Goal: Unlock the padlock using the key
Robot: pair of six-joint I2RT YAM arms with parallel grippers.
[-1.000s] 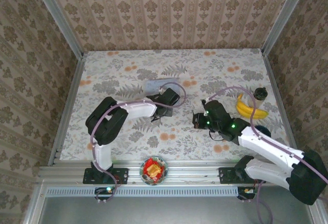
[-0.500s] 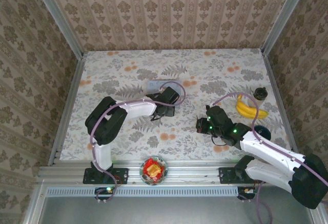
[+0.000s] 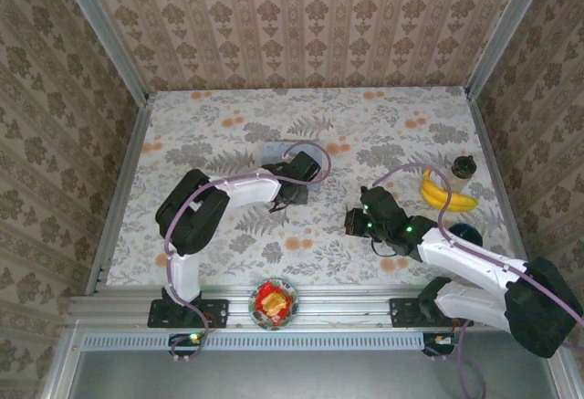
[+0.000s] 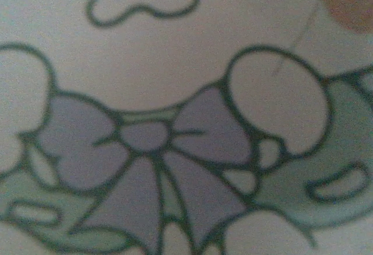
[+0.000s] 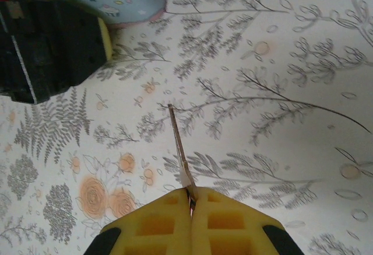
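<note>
My right gripper (image 5: 191,192) is shut on the key (image 5: 179,144), a thin dark sliver that sticks out from between the yellow pads (image 5: 157,220) over the floral tabletop. From above, the right gripper (image 3: 354,223) hangs right of centre. My left gripper (image 3: 288,193) sits at the near edge of the pale blue cartoon-printed tin (image 3: 276,153). The tin's print (image 4: 175,80) lies very close in the left wrist view, with a lilac bow (image 4: 145,150) drawn on it. How the left jaws stand I cannot tell. The padlock is hidden.
A banana (image 3: 445,194) and a small dark bottle (image 3: 464,166) lie at the right. A dark round object (image 3: 466,233) sits near the right arm. A bowl with red and yellow contents (image 3: 274,301) rests on the front rail. Patterned walls enclose the table.
The right gripper with the key has drawn a little nearer and lower on the table. The left gripper has stayed still at the tin.
</note>
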